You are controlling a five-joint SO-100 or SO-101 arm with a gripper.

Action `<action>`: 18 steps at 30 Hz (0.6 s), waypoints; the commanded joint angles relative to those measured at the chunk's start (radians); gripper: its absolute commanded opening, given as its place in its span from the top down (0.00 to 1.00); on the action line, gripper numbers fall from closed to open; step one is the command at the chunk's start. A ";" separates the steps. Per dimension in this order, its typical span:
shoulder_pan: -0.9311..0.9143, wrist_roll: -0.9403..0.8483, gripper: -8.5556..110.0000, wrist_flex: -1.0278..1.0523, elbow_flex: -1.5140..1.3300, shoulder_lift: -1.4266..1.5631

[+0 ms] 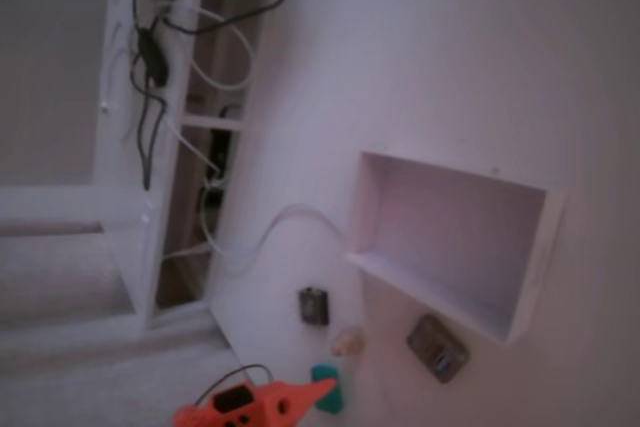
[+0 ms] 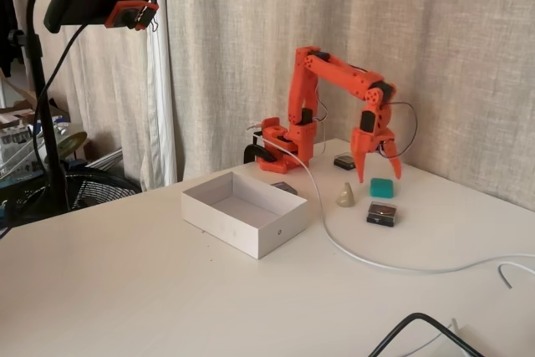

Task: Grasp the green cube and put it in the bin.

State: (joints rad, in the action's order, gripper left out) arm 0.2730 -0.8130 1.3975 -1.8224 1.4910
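A fixed view, blurred and tilted. White table fills most of the frame. The bin, white and open-topped, sits right of centre with nothing seen inside. Below it a dark grey block; left of that a beige lump and a small dark square block. The green cube lies at the bottom edge on the table, just beside the orange gripper, which enters from below; possibly touching, too soft to say. A white cable curls across the table.

Another fixed view, from the side. Orange arm arches over from its base by the curtain. Gripper points down, fingers spread, tips directly over the green cube, which rests on the table outside the bin. Beige lump just left of the cube, a dark block in front of it. A camera on a black stand at upper left.
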 commanded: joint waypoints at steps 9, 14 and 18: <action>0.005 -0.005 0.62 -0.043 -0.006 -0.028; 0.002 -0.006 0.61 -0.018 -0.006 -0.035; 0.003 -0.006 0.61 0.012 -0.006 -0.035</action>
State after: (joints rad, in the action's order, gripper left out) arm 0.2715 -0.8161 1.3898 -1.8316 1.4496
